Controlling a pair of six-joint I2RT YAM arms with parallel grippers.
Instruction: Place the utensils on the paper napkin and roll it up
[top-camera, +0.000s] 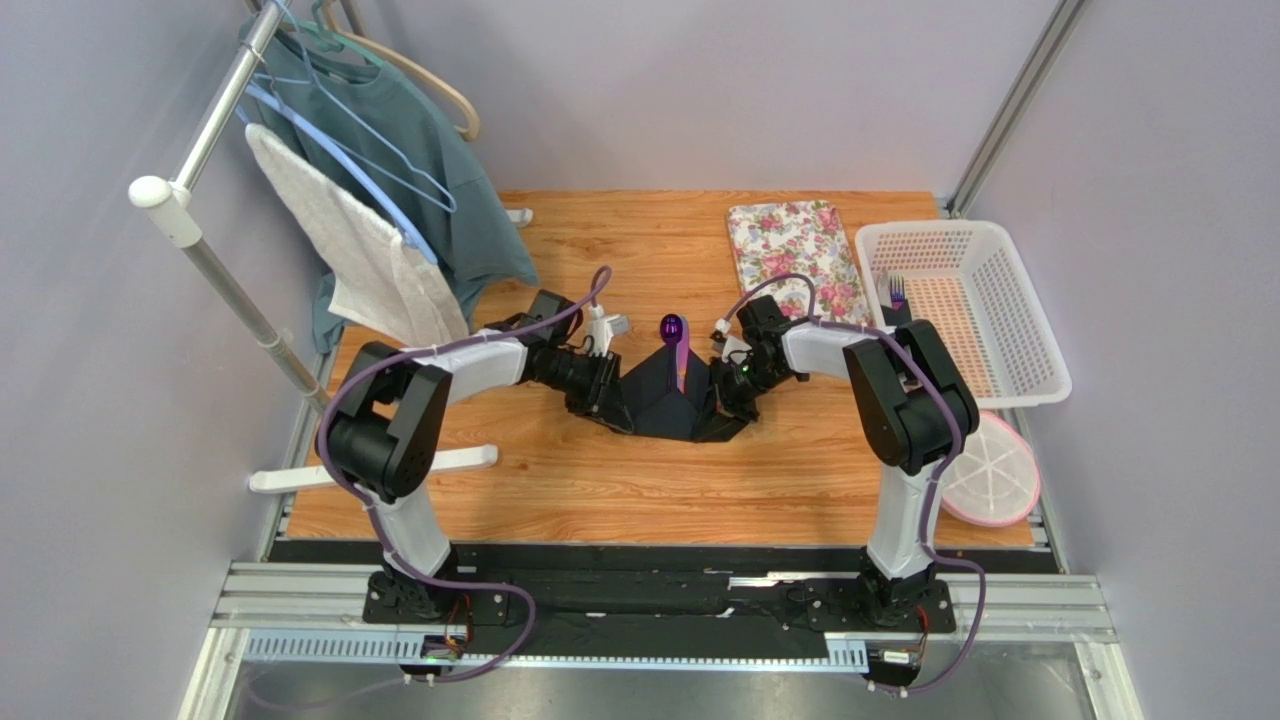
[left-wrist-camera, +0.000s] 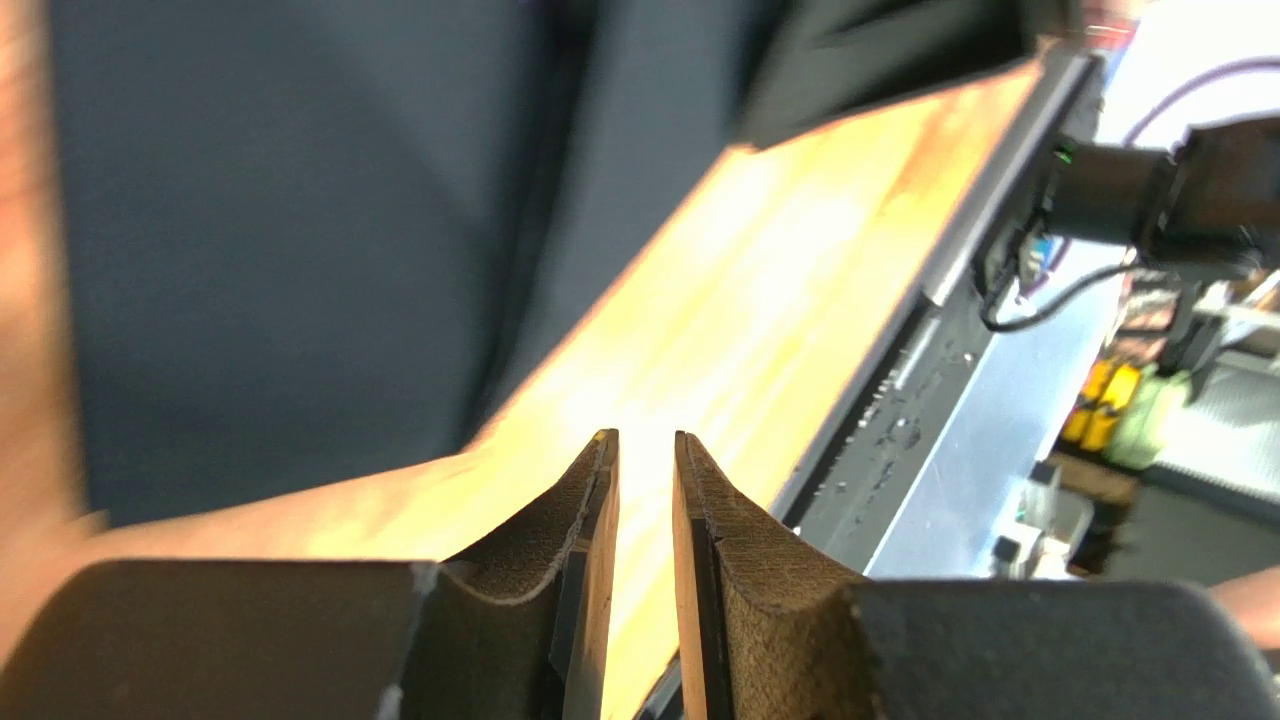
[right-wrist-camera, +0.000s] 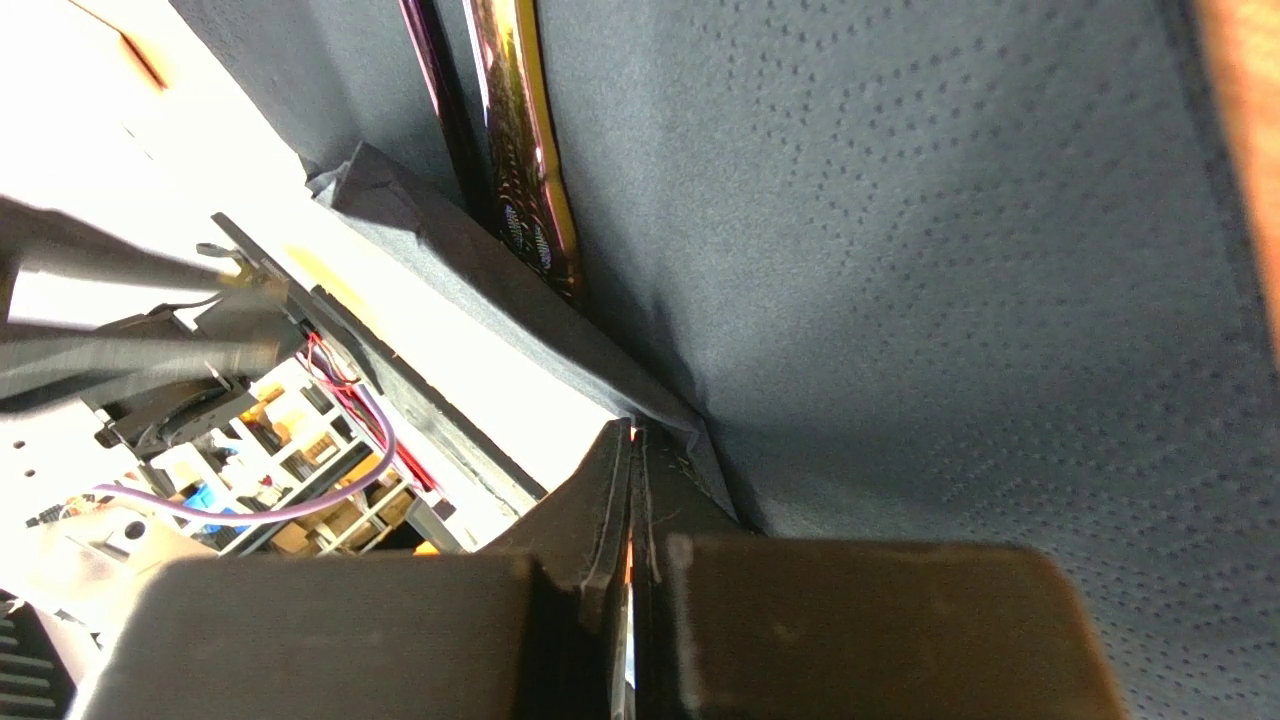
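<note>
Right gripper (right-wrist-camera: 631, 438) clamped on the paper napkin (right-wrist-camera: 932, 270); left gripper (left-wrist-camera: 643, 443) barely parted, holding nothing.
The right jaws were pressed together on a folded edge of the black sheet, which sat partly lifted at the middle of the wooden table (top-camera: 661, 488). The purple utensils (right-wrist-camera: 519, 135) lay on it side by side, with the bowl of the spoon (top-camera: 672, 327) poking past its far edge. Bare wood showed through the left jaws' narrow slit, and the napkin lay just beyond.

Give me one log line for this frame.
paper napkin: partly folded, not rolled | utensils: lying on it, spoon poking past far edge | left gripper: slightly open at its left side | right gripper: shut on its edge
</note>
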